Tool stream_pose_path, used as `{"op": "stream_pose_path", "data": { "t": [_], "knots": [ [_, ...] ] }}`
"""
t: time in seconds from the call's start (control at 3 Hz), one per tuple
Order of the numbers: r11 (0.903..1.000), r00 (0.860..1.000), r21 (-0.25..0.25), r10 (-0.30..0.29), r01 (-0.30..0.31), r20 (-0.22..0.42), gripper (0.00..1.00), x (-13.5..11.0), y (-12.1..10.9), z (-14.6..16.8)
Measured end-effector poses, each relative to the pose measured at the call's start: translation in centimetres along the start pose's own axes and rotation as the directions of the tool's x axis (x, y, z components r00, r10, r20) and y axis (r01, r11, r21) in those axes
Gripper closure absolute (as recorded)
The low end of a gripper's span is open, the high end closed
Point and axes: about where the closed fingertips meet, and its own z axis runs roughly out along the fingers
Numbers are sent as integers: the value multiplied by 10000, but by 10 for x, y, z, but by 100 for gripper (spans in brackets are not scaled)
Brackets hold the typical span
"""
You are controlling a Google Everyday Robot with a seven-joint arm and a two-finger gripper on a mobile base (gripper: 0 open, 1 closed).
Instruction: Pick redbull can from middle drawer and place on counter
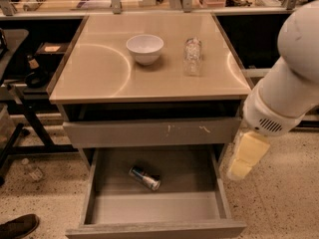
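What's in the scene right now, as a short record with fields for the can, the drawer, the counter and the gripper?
redbull can: lying on its side on the drawer floor, left of centre
middle drawer: pulled open, only the can inside
counter: white bowl and clear bottle stand on it
gripper: outside the drawer, by its right side, apart from the can
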Motion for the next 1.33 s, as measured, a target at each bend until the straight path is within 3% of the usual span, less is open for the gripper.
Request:
{"op": "stream_pose_path", "data": {
  "t": [0.33, 0.67, 1.0, 1.33],
  "knots": [
    [9960, 9964, -351, 827, -821, 159, 0, 1, 31, 48],
    [9840, 9847, -487, 1728, -1715, 233, 0, 0, 49, 95],
    [9844, 9846, -420, 1723, -1710, 301, 0, -1, 51, 101],
    [9812, 9799, -495, 1894, -1865, 623, 0, -3, 62, 127]
  ]
}}
